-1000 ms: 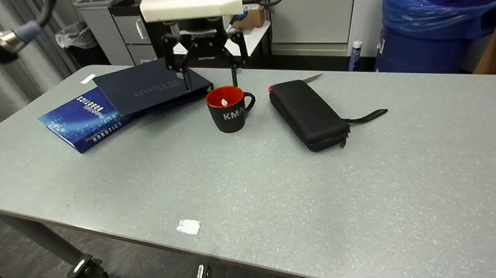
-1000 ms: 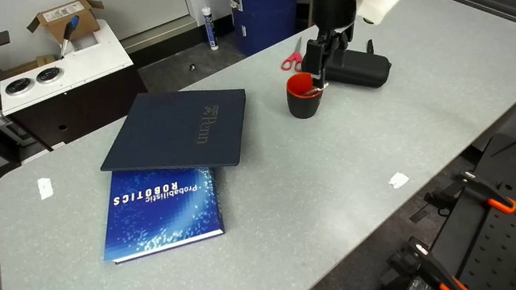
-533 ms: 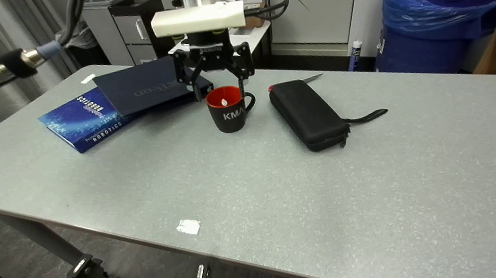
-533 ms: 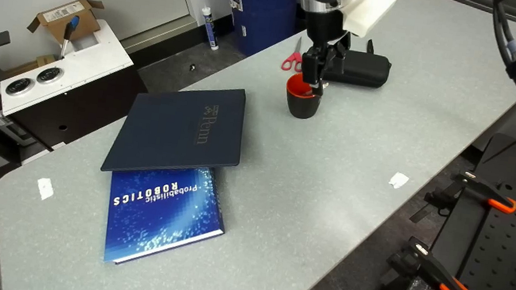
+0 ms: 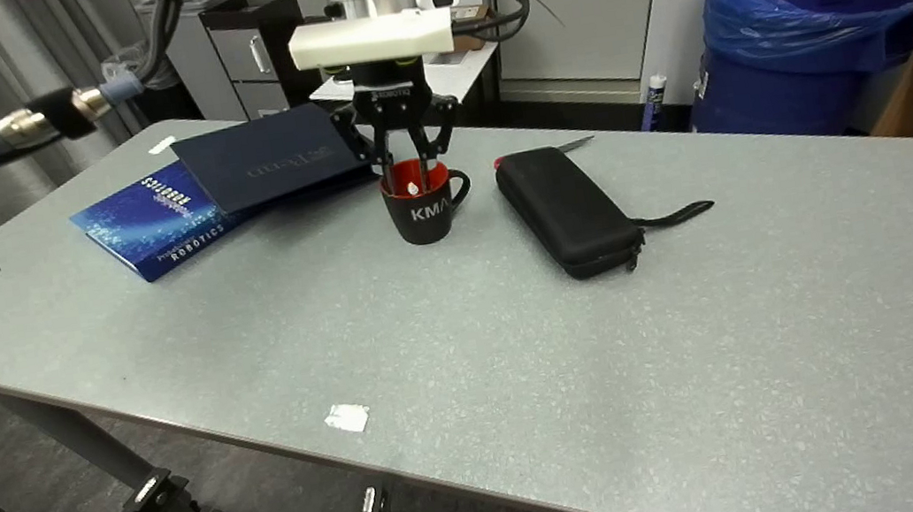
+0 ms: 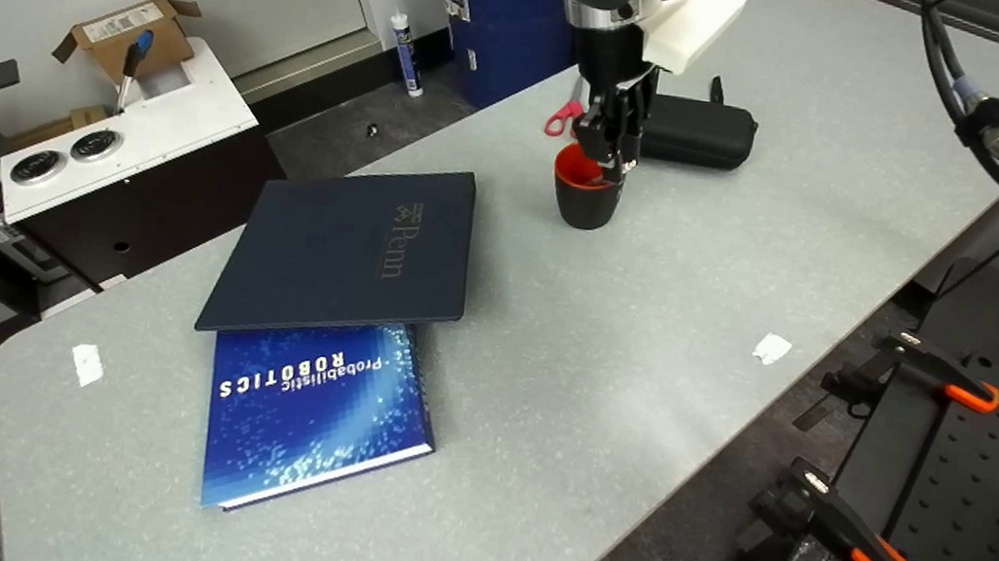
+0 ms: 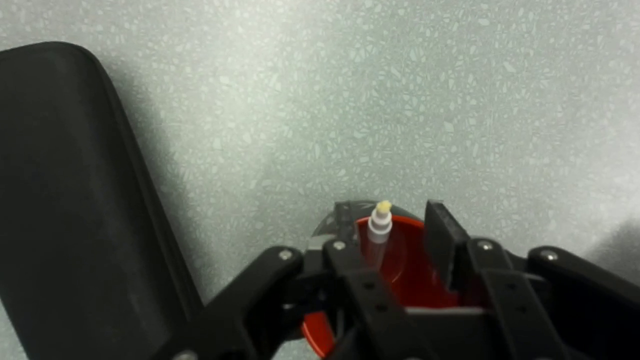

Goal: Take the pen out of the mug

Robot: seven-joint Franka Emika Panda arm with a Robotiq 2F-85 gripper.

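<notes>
Book (image 5: 157,219) laid nr L edge of bench (image 5: 660,370) in an exterior view, folder (image 5: 272,152) partly on top, twd far L corner. Mug (image 5: 422,225) upright nr far edge; pen (image 7: 380,227) in it, tip poking out. Gripper (image 5: 409,184) held at mug mouth, fingers (image 7: 441,235) part-spread; pen seen btwn, not clamped, depth unclear. Pouch (image 5: 570,209) R of mug, not touching. Step in hand judged pre-grasp alignment. Next: fingers to be centred on pen, closed, then pen to be drawn straight up w/o mug being dragged.

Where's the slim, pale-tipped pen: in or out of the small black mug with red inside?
In. In the wrist view, the pen runs down inside the mug, its pale end up near the rim.
</notes>
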